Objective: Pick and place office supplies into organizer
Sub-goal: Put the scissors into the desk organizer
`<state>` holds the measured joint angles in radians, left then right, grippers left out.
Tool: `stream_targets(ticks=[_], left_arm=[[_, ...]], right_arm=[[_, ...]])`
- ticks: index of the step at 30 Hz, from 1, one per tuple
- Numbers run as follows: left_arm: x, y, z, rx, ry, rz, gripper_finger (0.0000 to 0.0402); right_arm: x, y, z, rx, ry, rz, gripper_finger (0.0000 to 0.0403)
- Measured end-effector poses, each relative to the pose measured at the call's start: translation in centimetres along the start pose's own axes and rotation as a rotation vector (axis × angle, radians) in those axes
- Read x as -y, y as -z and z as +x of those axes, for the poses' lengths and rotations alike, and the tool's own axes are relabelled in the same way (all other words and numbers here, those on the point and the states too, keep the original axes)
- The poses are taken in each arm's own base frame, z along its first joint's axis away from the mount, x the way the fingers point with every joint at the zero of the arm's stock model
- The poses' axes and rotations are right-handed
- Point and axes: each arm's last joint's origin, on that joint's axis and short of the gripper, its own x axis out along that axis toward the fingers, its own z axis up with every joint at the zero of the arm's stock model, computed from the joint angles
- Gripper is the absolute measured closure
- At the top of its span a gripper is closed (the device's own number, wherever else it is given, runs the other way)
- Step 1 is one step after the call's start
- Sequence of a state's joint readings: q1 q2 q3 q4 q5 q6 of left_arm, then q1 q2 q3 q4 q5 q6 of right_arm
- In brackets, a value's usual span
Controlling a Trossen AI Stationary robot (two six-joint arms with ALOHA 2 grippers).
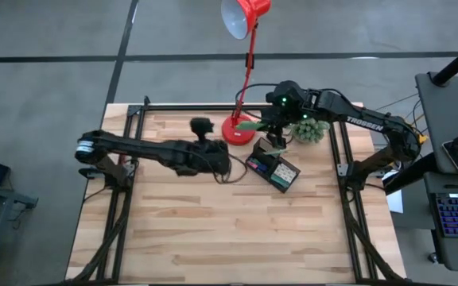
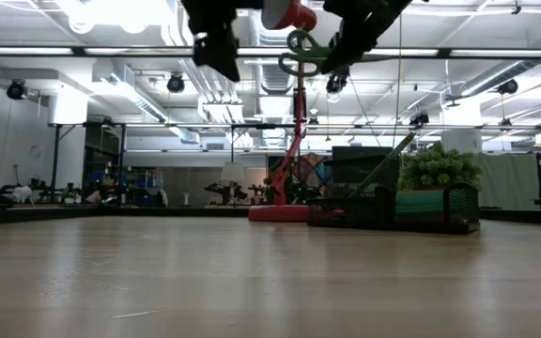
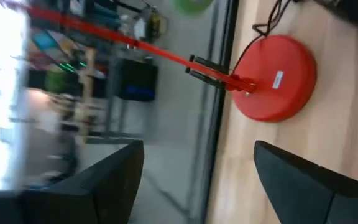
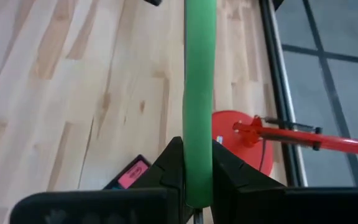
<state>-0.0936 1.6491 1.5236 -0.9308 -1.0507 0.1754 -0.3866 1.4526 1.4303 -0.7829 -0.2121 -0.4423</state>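
My right gripper (image 1: 270, 125) hangs high over the table's far side, above the black organizer (image 1: 275, 169), and is shut on the green-handled scissors (image 1: 250, 125). In the low view the scissors' handle loops (image 2: 300, 52) show well above the table beside that gripper (image 2: 336, 56). The organizer rests flat on the wood with small pink and dark items inside; one pink piece (image 4: 133, 175) shows in the right wrist view. My left gripper (image 1: 217, 159) is raised left of the organizer, open and empty, its fingers wide apart (image 3: 197, 180). My right gripper pinches a green handle bar of the scissors (image 4: 199, 149) between its two fingers (image 4: 169, 171). The handle runs straight out ahead of the fingers, along them. The scissors are lifted clear of the table, with the handle loops (image 2: 300, 52) pointing toward the table's left.
The red desk lamp's round base (image 1: 236, 130) stands just left of the right gripper, its stem rising to the shade (image 1: 243, 16). A green ball-shaped plant (image 1: 310, 129) sits to the right of the organizer. Black frame rails (image 1: 342, 151) border both sides. Open wood lies toward the near edge (image 1: 229, 238).
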Motion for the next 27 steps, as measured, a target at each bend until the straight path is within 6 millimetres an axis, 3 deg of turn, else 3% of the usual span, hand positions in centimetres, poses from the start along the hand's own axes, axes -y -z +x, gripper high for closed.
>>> stream_targets(ticks=[6,11,14,20,27], left_arm=[[-2.5,2.2,-1.5,0.139,0.205,-0.178,0.0113],[-4.8,4.0,-1.9,0.464,0.563,-0.412,0.0114],[-5.3,5.1,-1.4,0.63,0.675,-0.509,0.0114],[-5.2,6.3,0.7,0.756,0.6,-0.58,0.0114],[-4.8,5.1,3.0,0.809,0.569,-0.565,0.0114]], right_arm=[[-0.5,-0.4,-1.4,0.048,0.007,-0.011,0.0374],[-0.9,-0.6,-2.0,0.077,-0.004,-0.023,0.0374],[-1.0,-0.7,-2.2,0.089,-0.003,-0.027,0.0374],[-1.4,-1.0,-2.2,0.107,-0.018,-0.044,0.0374],[-1.5,-1.1,-2.2,0.109,-0.02,-0.054,0.0374]])
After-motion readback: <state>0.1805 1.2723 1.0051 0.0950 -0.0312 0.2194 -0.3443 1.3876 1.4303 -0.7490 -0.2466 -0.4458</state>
